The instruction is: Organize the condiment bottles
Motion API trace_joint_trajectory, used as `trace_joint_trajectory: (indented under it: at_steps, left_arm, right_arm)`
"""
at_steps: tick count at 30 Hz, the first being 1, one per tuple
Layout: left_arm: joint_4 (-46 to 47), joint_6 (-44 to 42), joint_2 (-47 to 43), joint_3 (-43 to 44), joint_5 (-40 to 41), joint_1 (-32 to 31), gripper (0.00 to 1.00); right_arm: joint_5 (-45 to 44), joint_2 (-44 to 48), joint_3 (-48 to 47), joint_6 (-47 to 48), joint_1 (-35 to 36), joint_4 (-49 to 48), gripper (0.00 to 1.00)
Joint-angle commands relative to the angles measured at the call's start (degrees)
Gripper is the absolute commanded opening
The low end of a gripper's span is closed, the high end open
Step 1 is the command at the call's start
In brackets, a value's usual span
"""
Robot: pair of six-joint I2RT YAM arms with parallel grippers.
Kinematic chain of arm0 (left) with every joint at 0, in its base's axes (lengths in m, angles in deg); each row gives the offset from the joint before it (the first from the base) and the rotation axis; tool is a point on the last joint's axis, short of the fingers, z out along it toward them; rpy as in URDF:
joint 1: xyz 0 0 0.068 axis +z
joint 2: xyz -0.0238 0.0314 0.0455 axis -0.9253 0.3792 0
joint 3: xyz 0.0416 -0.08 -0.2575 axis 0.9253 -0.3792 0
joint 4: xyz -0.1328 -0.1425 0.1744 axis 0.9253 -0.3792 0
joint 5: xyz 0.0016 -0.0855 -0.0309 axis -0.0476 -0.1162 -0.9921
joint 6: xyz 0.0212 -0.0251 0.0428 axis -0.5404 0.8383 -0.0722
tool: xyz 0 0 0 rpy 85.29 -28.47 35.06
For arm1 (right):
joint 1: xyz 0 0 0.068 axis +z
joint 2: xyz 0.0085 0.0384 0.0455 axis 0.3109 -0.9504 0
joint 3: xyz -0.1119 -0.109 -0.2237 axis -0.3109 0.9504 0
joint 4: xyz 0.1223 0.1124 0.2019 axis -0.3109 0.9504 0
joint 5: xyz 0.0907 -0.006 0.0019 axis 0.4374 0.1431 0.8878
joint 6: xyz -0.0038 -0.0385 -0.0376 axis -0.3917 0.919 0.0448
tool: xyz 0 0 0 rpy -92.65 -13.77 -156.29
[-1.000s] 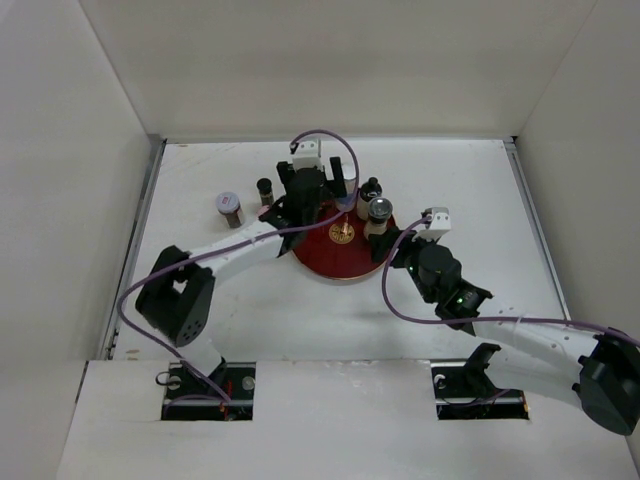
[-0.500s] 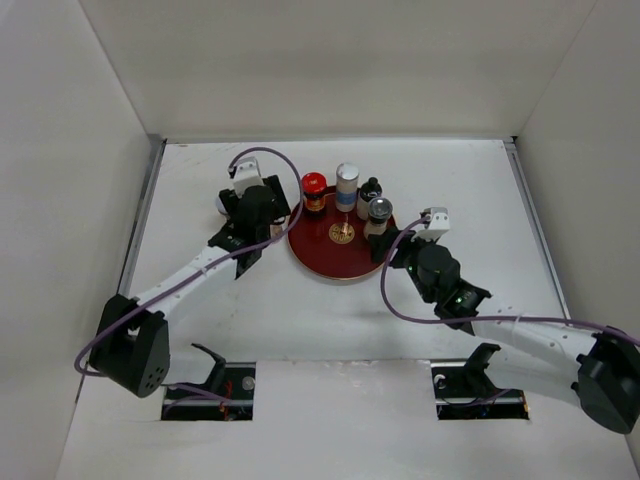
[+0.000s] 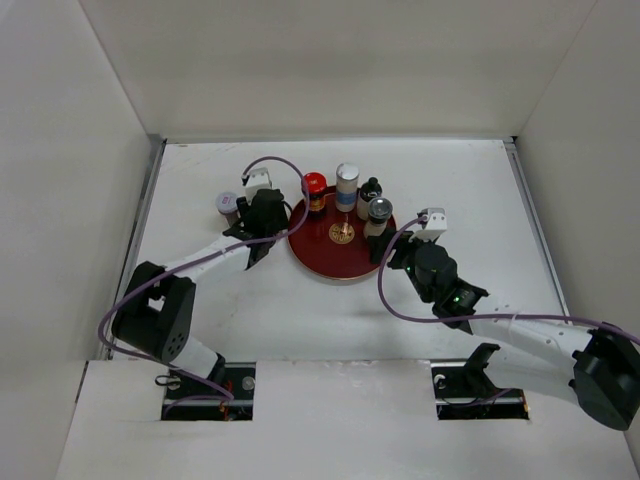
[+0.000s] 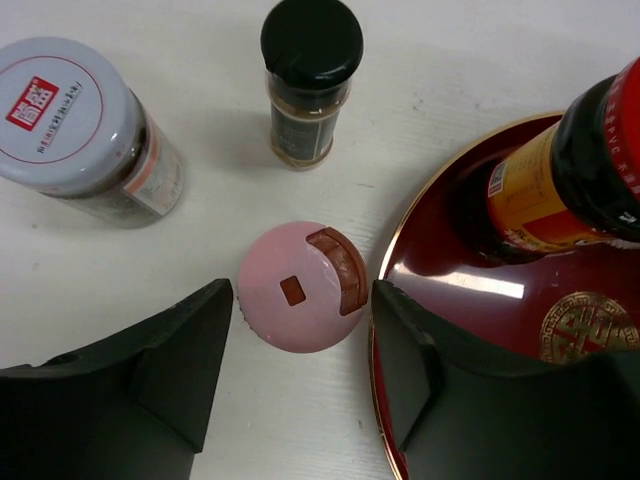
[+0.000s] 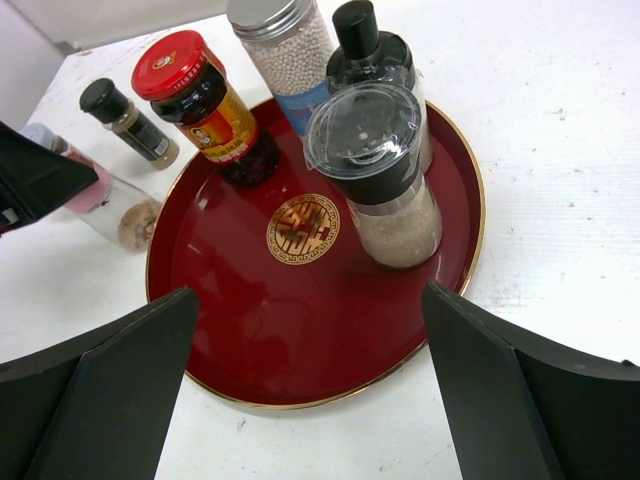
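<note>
1. Top view: four of the seven bottles are seen upright along the far side of the tray. They are the red-capped jar, the cylinder, the black-topped bottle and the shaker. The silver-lidded jar is seen on the worktop, left of the tray. The left claw is placed between that jar and the tray rim, and whatever is under it is hidden. The right claw is held near the tray's right rim.

2. Left wrist view: the pink-capped bottle is seen upright on the worktop, just beside the tray rim. It is bracketed by the left claw's fingers, which are drawn in close to the cap on both sides. Whether it is already gripped cannot be told. The thin bottle and the silver-lidded jar are seen beyond it, off the tray and apart from each other.

3. Right wrist view: the right claw is spread wide over the near part of the tray, and nothing is held in it. The near half of the tray is seen bare. The task is judged a little over half done. Three bottles are left to be placed, and the pink-capped one is judged to be next.
</note>
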Motion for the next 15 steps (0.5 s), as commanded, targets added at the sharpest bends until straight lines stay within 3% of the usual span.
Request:
trace_joint_trajectory:
  at_steps: [1,6,15]
  left_arm:
    - [3.0,0.6,0.6,1.2,-0.6,0.5,0.51]
    - [3.6,0.4,-2.5,0.6,0.4,-0.8,0.36]
    - [1.4,-1.6,-12.5,2.3,5.9,-9.1,0.35]
  right_arm:
    - [-0.3,0.5,-0.7,0.1,-0.1,-3.4,1.0]
    - [-0.3,0.5,-0.7,0.1,-0.1,-3.4,1.0]
    - [-0.3,1.6,-0.4,0.0,-0.1,-3.4,1.0]
